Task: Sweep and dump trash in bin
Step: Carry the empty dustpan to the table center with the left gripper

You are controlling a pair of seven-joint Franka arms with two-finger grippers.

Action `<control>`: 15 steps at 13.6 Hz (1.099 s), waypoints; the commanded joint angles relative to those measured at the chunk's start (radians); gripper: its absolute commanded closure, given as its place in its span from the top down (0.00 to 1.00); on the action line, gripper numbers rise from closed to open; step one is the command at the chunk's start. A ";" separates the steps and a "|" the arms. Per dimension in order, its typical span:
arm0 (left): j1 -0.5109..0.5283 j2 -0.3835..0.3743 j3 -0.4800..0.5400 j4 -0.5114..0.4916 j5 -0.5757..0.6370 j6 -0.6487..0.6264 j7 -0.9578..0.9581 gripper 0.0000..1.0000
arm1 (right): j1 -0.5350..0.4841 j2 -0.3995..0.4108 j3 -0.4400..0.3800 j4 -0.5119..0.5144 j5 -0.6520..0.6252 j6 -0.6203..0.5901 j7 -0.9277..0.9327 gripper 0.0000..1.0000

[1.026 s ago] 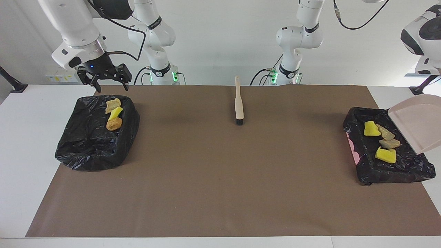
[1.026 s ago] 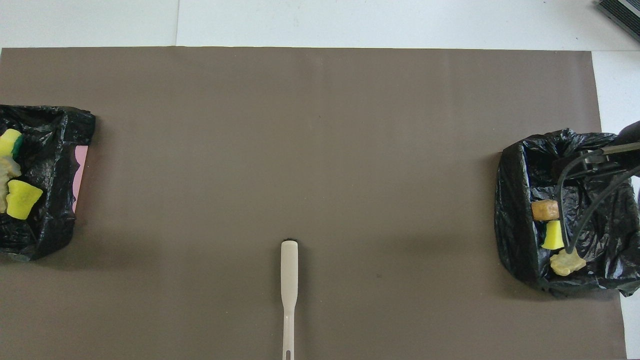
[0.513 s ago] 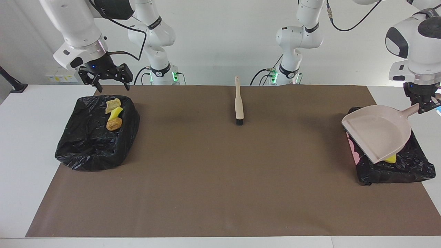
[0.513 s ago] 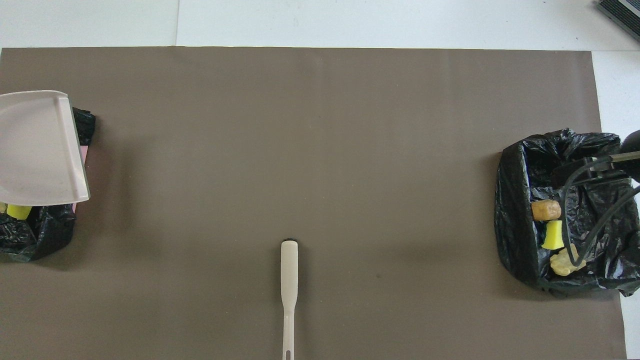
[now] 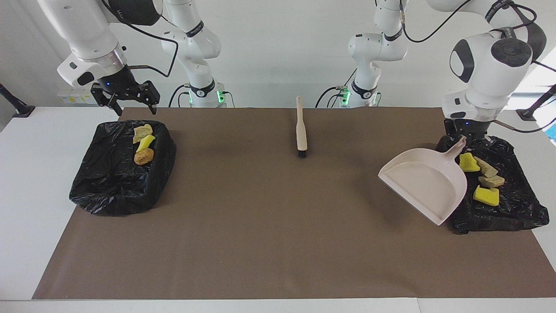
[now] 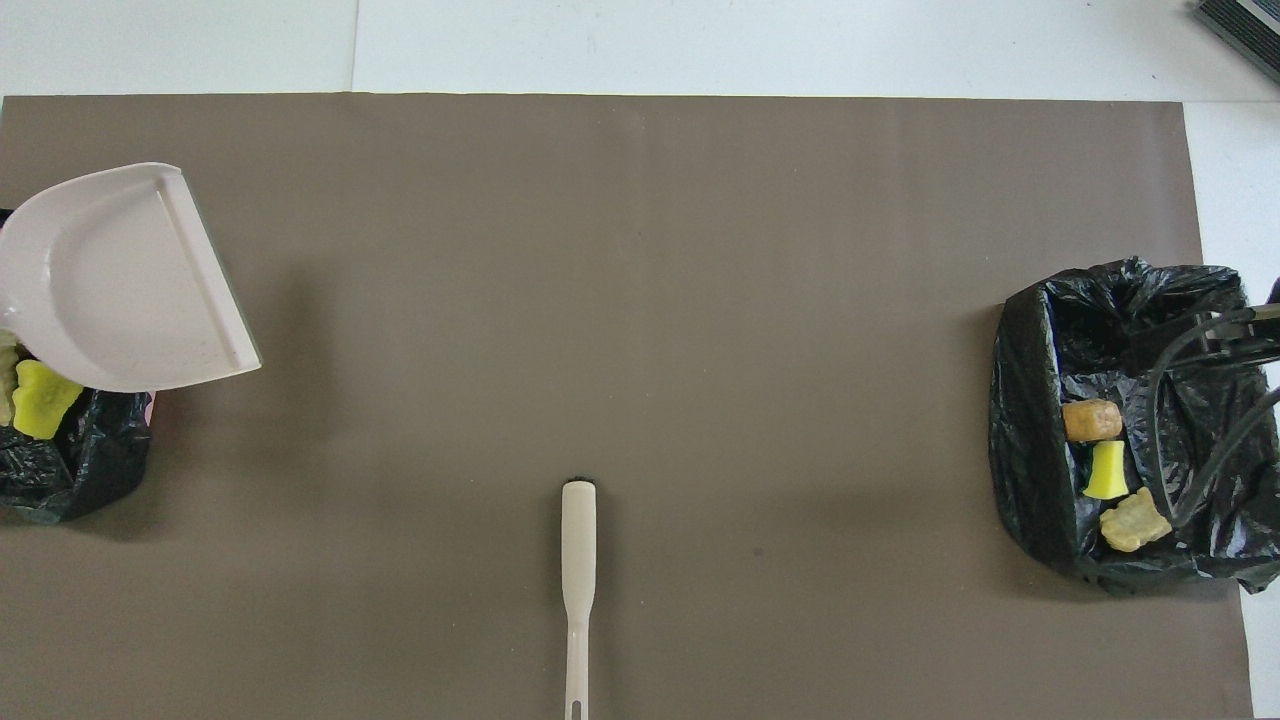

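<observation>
My left gripper (image 5: 463, 136) is shut on the handle of the beige dustpan (image 5: 423, 182), which hangs tilted over the mat and over the inner edge of the black-bagged bin (image 5: 508, 211) at the left arm's end. Nothing lies in the pan (image 6: 110, 280). Several pieces of trash (image 5: 484, 180) lie in that bin: yellow sponge chunks and tan lumps. A second bagged bin (image 5: 113, 182) at the right arm's end holds three trash pieces (image 5: 143, 145). My right gripper (image 5: 131, 107) hangs open over that bin.
The beige brush (image 5: 301, 130) lies on the brown mat (image 5: 269, 226) midway between the arms' bases, near the robots, bristles pointing away from them. The white table (image 5: 26, 195) shows around the mat.
The left arm has swung the dustpan from the table's end across its bin toward the middle, uncovering the trash. The right gripper has drifted slightly outward, still open.
</observation>
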 commanded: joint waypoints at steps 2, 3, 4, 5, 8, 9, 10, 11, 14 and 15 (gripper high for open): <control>-0.029 0.012 -0.105 -0.010 -0.088 -0.006 -0.297 0.00 | -0.004 -0.022 0.002 -0.024 0.017 0.001 0.014 1.00; -0.029 0.021 -0.141 -0.008 -0.100 -0.004 -0.371 0.00 | -0.005 -0.022 0.002 -0.024 0.017 0.001 0.014 1.00; -0.029 0.033 -0.184 -0.007 -0.120 0.010 -0.468 0.00 | -0.005 -0.022 0.003 -0.024 0.017 0.001 0.014 1.00; -0.029 0.074 -0.235 0.009 -0.129 0.016 -0.606 0.00 | -0.005 -0.022 0.002 -0.026 0.017 0.001 0.012 1.00; -0.029 0.168 -0.381 0.045 -0.128 0.103 -0.935 0.00 | -0.005 -0.028 0.003 -0.033 0.017 -0.002 0.012 1.00; -0.036 0.202 -0.419 0.068 -0.122 0.103 -1.015 0.00 | -0.005 -0.028 0.002 -0.033 0.017 -0.002 0.011 1.00; -0.051 0.245 -0.445 0.096 -0.115 0.103 -1.101 0.00 | -0.004 -0.028 0.003 -0.033 0.017 -0.004 0.011 1.00; -0.061 0.282 -0.455 0.127 -0.114 0.109 -1.197 0.00 | -0.005 -0.028 0.002 -0.033 0.017 -0.008 0.011 1.00; -0.091 0.314 -0.475 0.150 -0.115 0.154 -1.321 0.00 | -0.005 -0.028 0.002 -0.033 0.017 -0.017 0.009 1.00; -0.110 0.346 -0.475 0.167 -0.115 0.160 -1.354 0.00 | -0.005 -0.028 0.002 -0.033 0.017 -0.019 0.011 1.00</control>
